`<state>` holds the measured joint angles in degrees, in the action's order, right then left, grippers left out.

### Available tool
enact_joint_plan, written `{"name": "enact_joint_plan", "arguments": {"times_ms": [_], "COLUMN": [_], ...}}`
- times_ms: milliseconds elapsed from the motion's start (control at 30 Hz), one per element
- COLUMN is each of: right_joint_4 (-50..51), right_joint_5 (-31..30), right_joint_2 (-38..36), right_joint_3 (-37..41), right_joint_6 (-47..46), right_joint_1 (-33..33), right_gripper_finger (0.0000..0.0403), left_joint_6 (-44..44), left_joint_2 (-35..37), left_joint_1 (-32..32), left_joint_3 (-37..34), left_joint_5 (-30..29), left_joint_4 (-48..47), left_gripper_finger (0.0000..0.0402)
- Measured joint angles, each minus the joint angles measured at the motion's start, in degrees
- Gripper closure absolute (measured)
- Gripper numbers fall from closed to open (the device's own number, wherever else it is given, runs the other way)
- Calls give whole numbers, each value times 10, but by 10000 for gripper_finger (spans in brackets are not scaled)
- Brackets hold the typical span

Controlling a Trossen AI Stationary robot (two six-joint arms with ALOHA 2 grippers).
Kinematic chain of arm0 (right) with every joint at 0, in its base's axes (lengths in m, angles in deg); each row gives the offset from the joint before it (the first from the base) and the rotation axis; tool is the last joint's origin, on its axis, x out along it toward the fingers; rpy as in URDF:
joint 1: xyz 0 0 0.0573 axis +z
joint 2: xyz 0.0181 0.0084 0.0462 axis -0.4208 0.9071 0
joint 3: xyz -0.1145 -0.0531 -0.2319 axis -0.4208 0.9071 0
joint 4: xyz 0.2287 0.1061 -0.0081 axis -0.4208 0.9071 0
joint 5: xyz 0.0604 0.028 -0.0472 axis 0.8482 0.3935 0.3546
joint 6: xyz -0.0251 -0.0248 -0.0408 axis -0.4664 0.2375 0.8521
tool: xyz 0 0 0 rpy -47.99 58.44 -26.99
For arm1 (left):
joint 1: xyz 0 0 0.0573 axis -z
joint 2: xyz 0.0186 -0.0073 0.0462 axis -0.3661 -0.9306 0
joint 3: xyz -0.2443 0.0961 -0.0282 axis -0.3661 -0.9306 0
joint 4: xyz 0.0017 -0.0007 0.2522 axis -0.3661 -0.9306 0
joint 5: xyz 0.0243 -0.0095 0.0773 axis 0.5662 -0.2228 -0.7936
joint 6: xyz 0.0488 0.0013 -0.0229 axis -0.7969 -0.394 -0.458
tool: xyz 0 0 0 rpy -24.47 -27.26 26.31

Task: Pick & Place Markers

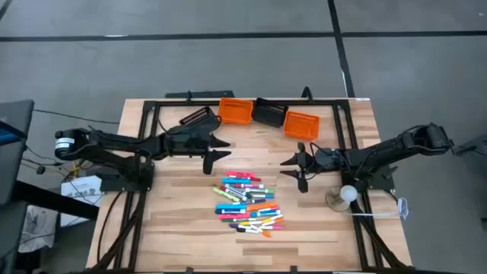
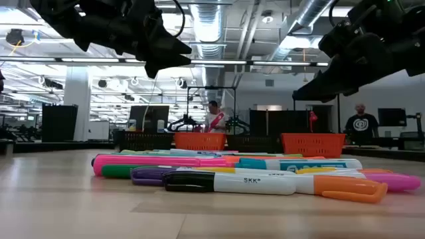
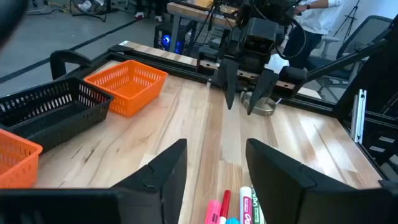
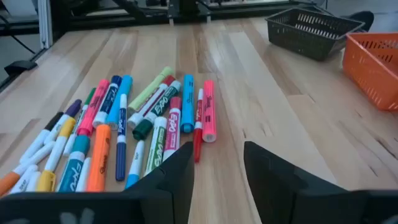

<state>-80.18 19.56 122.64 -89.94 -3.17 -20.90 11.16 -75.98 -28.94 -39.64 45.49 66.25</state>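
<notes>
My left jaws [image 1: 215, 150] and right jaws [image 1: 298, 169] hang spread and empty. The markers [image 1: 248, 202] lie heaped at 6 o'clock on the counter [image 1: 183, 228]. Risk: closing on the packed heap may pinch several or scatter them.

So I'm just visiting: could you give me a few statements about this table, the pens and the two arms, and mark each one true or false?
1. The markers lie in one pile on the table. True.
2. The left gripper holds a marker. False: it is open and empty, above the table.
3. The right gripper is open. True.
4. Markers already fill the orange bins. False: the bins look empty.
</notes>
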Motion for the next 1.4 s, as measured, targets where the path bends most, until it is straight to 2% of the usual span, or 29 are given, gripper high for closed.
{"name": "enact_joint_plan", "arguments": {"times_ms": [700, 833, 967, 1200, 1400], "right_joint_4": [-23, 77, 185, 292, 329], "right_joint_5": [-12, 10, 37, 87, 94], "right_joint_2": [0, 3, 40, 170, 299], "right_joint_3": [-15, -82, -176, -324, -421], "right_joint_6": [16, 23, 39, 64, 101], "right_joint_1": [-5, -31, -64, -96, -96], "right_gripper_finger": [273, 273, 273, 273, 273], "left_joint_6": [0, -25, -39, -42, -71], "left_joint_2": [0, 4, 18, 49, 69], "left_joint_1": [0, 0, 0, 0, 0], "left_joint_3": [0, 0, 0, 0, -1], "left_joint_5": [0, -7, -57, -75, -75], "left_joint_4": [-6, -58, -118, -142, -174], "left_gripper_finger": [236, 236, 236, 236, 236]}}
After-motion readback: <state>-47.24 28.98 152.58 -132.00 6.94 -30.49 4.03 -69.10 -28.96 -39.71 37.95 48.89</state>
